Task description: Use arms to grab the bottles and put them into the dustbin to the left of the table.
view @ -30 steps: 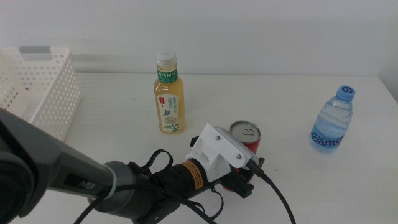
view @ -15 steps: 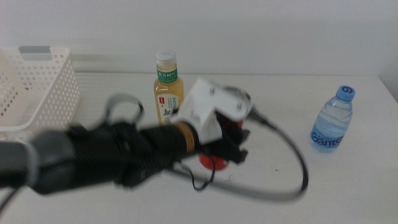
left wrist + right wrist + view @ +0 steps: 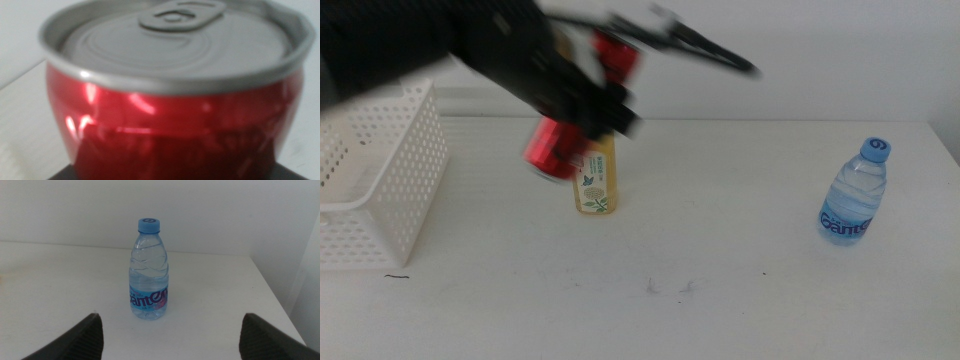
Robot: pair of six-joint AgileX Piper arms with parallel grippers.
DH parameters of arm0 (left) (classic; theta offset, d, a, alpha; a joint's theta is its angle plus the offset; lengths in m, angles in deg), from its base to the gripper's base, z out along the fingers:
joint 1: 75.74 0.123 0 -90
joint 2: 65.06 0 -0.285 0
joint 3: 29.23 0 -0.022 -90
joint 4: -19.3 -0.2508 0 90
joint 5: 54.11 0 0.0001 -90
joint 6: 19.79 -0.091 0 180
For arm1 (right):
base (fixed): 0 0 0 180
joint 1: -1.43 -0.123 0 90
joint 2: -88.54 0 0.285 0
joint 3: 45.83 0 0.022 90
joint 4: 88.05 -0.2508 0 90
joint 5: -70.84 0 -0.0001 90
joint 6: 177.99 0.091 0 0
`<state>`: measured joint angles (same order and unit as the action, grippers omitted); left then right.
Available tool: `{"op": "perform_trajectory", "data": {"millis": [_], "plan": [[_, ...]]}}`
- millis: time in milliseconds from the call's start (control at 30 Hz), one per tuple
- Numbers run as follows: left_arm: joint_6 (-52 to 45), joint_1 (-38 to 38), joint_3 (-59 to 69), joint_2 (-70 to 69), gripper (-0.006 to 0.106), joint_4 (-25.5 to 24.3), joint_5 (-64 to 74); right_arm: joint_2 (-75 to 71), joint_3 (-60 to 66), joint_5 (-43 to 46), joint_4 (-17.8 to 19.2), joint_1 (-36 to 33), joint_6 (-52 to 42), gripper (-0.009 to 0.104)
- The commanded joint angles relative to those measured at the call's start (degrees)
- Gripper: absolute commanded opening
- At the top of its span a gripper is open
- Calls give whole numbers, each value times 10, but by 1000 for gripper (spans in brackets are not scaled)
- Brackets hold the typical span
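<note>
My left gripper (image 3: pixel 570 135) is shut on the red soda can (image 3: pixel 552 150) and holds it in the air, motion-blurred, just in front of the yellow tea bottle (image 3: pixel 596 185). The can (image 3: pixel 170 110) fills the left wrist view. The white perforated dustbin (image 3: pixel 370 180) stands at the table's left edge, left of the can. The clear water bottle with a blue cap (image 3: pixel 855 195) stands upright at the far right. It also shows in the right wrist view (image 3: pixel 148 275), ahead of my open, empty right gripper (image 3: pixel 171 340). The right arm is out of the middle view.
The white table (image 3: pixel 720 250) has a few small dark marks (image 3: pixel 665 287) near the front. The blurred black left arm (image 3: pixel 440 45) crosses above the dustbin's far corner. The tea bottle's cap is hidden behind the arm.
The left gripper has lifted the red can off the table's front middle and swung it up and to the left, towards the dustbin. The bottles have not moved.
</note>
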<state>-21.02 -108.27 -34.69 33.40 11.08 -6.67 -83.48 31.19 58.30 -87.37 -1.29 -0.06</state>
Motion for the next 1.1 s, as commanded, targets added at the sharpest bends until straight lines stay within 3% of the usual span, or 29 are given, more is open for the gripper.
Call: {"op": "perform_trajectory", "data": {"millis": [0,133,367,633,867,1000,1067], "plan": [[-31,61,-48,-5,-2,11,62,-2,2,4,5,5,-3,79],[-98,206,-120,21,-2,38,157,-2,2,4,5,5,-3,79],[-169,400,-192,112,-2,138,196,-2,2,4,5,5,-3,79],[-198,474,-199,218,-2,175,193,-2,2,4,5,5,-3,79],[-190,479,-199,288,0,123,174,-2,2,4,5,5,-3,79],[-172,479,-199,309,22,108,164,-2,2,4,5,5,-3,79],[-167,479,-199,313,43,104,163,-2,2,4,5,5,-3,79]]}}
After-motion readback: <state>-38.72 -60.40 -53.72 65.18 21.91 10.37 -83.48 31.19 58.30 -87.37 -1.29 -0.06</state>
